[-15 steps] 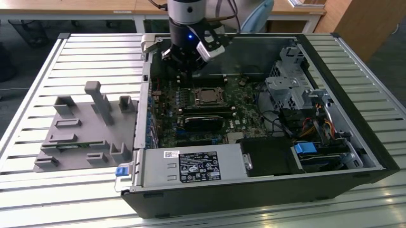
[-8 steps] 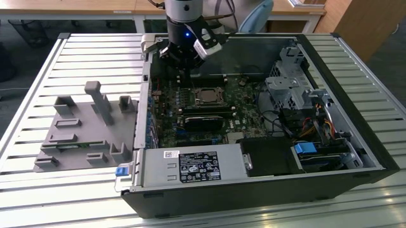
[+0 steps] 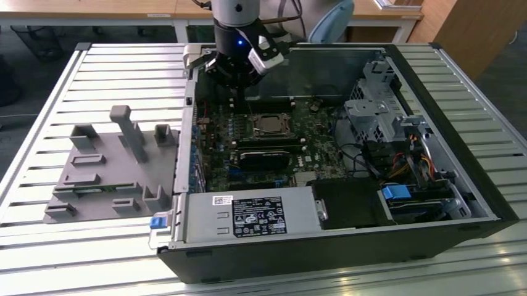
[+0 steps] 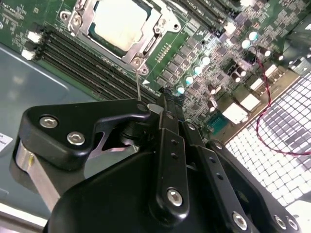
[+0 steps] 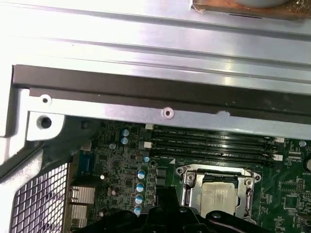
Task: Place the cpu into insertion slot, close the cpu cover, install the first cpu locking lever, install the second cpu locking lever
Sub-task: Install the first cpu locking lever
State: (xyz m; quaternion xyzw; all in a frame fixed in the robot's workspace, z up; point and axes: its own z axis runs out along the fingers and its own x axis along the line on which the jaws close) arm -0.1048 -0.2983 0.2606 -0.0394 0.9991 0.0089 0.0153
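The end effector (image 4: 151, 109) is clenched on the tip of a thin locking lever (image 4: 138, 87), which rises from a corner of the insertion slot (image 3: 254, 125). The cpu (image 4: 119, 26) sits in that slot on the green motherboard (image 4: 218, 63), and the cpu cover (image 4: 150, 42) lies shut around it. The open computer case (image 3: 329, 246) lies on the slatted tabletop (image 3: 469, 271), with the slot in the half of the case nearer the tabletop's far edge in the exterior view. A grey fixture tray (image 3: 91, 197) rests beside the case, toward the exterior view's left edge.
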